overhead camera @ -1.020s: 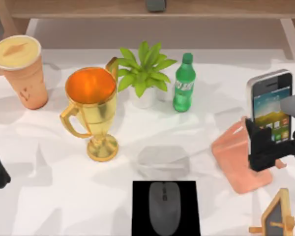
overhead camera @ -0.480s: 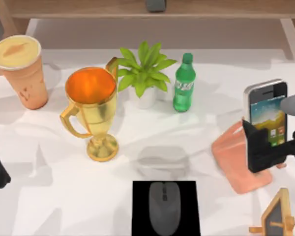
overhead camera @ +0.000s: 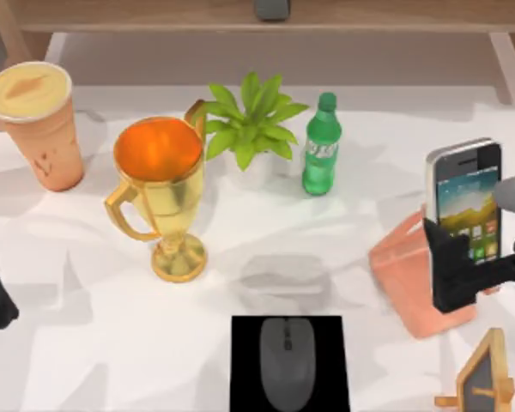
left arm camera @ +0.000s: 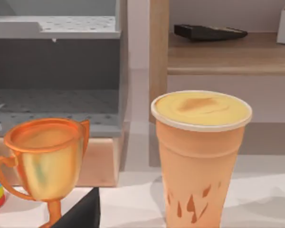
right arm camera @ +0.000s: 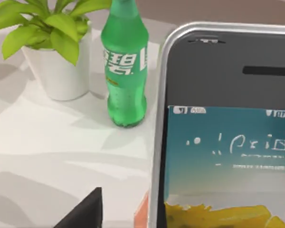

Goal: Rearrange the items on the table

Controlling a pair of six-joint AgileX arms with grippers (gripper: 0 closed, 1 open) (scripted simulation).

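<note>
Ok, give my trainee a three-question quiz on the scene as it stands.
1. True or false: the right gripper holds the silver-edged smartphone with a colourful icon screen.
2. What lies under the grey computer mouse? A) small black rectangular pad B) pink stand C) bare white tabletop
3. Fill in: the green bottle stands beside the potted ____.

Key: 1 false; 2 A; 3 plant.
</note>
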